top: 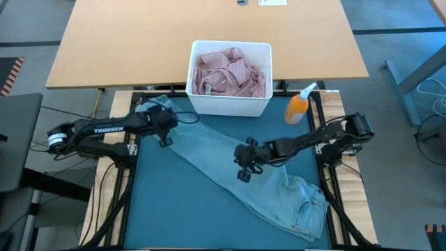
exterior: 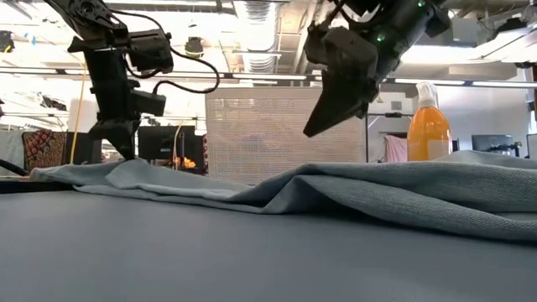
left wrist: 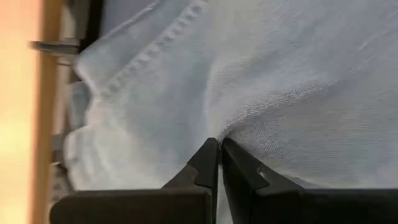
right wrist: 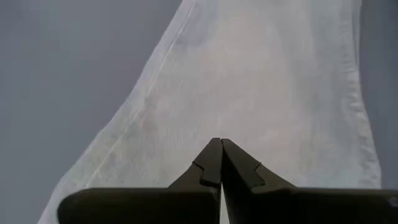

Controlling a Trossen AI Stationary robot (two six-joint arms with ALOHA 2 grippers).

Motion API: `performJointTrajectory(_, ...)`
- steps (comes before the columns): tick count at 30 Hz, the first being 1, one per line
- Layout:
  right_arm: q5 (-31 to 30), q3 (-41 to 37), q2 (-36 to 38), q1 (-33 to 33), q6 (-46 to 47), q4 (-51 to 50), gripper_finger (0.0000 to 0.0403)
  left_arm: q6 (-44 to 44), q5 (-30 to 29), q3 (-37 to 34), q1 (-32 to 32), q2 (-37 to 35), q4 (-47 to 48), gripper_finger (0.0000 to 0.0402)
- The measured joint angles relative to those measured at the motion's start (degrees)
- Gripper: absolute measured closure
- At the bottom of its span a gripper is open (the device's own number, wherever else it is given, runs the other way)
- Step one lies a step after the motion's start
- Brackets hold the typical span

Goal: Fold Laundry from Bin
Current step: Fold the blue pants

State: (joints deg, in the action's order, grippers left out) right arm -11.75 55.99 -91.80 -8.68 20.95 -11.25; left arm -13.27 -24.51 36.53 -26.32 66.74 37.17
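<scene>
Left hand (top: 164, 141), on the arm lettered TROSSEN, is clenched, pinching the jeans (top: 230, 167) hem near the bin (top: 230, 104). Right hand (top: 242, 174) hangs clenched and empty above the jeans' middle, away from the bin.

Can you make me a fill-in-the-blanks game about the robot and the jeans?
1. The jeans lie spread on the ____ mat.
2. The white bin holds ____ clothes.
3. Beside the bin stands an ____ bottle.
4. The right claw hangs above the jeans with its fingers ____.

Missing words: blue; pink; orange; shut
</scene>
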Motion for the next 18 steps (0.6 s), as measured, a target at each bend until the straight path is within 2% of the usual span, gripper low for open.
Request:
performJointTrajectory(3, 0.03, 0.0, -2.21, -0.57, 0.11, 0.34, 0.0375, 0.43, 3.98, 0.0, -0.57, -0.02, 0.05, 0.0372)
performJointTrajectory(6, 0.04, 0.0, -4.5, -1.06, 0.63, 0.62, 0.0375, 3.19, 4.52, 0.99, -0.58, -0.02, 1.76, 0.0336)
performJointTrajectory(12, 2.62, -0.02, -7.01, -1.09, 0.62, 0.51, 0.0375, 10.04, 4.77, 11.19, -1.5, -0.02, 10.81, 0.0261)
performJointTrajectory(15, 2.71, 0.0, -6.74, -0.99, 0.47, 0.77, 0.0375, 13.45, 1.43, 16.55, -4.39, -0.03, 11.66, 0.0236)
performJointTrajectory(18, 2.73, 0.0, -6.43, -1.19, 0.14, 1.36, 0.0375, 11.36, 1.77, 18.72, -11.08, -0.04, 11.11, 0.0224)
